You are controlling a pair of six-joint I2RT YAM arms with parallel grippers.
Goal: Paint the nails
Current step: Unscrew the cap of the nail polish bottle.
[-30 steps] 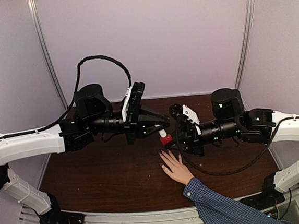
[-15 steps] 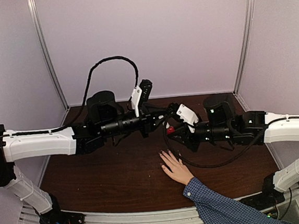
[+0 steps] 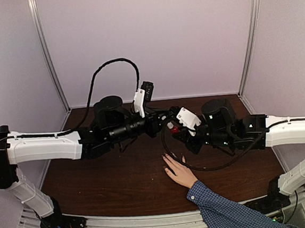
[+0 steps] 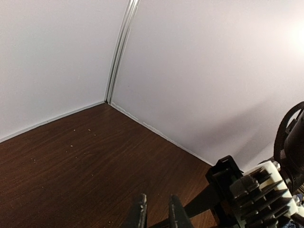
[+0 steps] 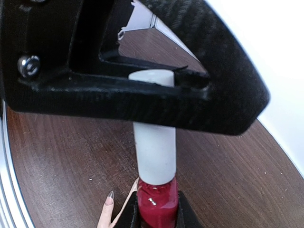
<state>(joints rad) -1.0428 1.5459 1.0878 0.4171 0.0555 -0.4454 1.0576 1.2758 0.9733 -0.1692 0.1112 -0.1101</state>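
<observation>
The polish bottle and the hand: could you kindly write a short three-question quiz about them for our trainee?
1. True or false: the right tool grips the polish bottle by its red glass body.
2. The bottle's cap is: A black, B white, C red.
3. Fill in: the hand lies palm ___ on the table.
Key: 1 true; 2 B; 3 down.

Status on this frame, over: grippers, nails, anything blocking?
Right gripper shut on polish bottle; left gripper shut on its white cap. Person's hand flat on table, nails not reached, cap still on. Right arm's cable partly blocking the view of the hand from above.
</observation>
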